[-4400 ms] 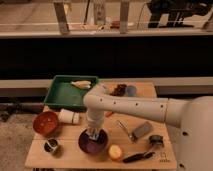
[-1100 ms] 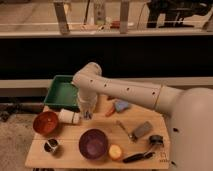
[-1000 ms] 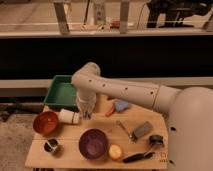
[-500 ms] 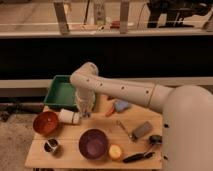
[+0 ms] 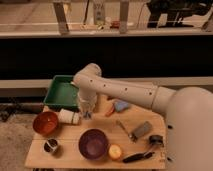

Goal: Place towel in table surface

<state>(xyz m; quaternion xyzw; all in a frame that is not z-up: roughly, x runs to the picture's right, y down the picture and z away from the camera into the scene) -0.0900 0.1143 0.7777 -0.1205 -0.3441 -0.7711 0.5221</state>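
Nearly done: tabletop (image 5: 102,126) well beneath my jaws, towel (image 5: 88,113) seemingly at them. Open or gripping, I cannot tell, nor whether letting go has begun.

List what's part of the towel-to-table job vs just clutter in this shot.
Job: gripper, well above the table beside the green tray; towel at its tip, hard to make out; table surface.
Clutter: green tray, orange bowl, white cup, purple bowl, light-blue object, grey block.
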